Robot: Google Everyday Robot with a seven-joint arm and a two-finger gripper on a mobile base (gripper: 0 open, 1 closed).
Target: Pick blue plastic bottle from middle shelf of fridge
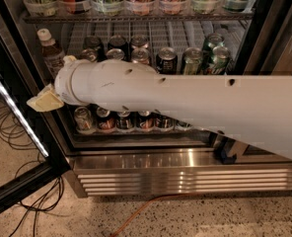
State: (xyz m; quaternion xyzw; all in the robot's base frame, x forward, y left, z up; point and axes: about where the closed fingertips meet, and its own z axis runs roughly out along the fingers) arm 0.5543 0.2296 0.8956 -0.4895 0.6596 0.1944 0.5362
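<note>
**Gripper low and left of the bottle, tight corner ahead**

Your gripper [45, 101] hangs at the fridge's [185, 174] left edge, just in front of the black door frame [18, 58]. It is wide open. It carries nothing. The blue plastic bottle [50, 51] stands upright at the far left end of the middle shelf [185, 33], above and a touch right of the gripper, apart from it.

Watch the risks. The gripper sits below the level of the bottle's body, so a straight push inward would likely meet the shelf's front rail or the rack below rather than the bottle. The door frame is close on the left, and a sideways correction could clip it. The bottle is tall and narrow. A glancing touch high on it could tip it into the cans [165, 60] just beside it. The thick arm [185, 102] also covers the shelf's front edge, so you are judging the clearance half blind.

Now the count:
- one bottle
- ten cans showing on the middle shelf
- six cans peeking out under the arm on the lower rack [136, 137]
- seven drinks along the top shelf [136, 15]

Others may be hidden behind the arm.
</note>
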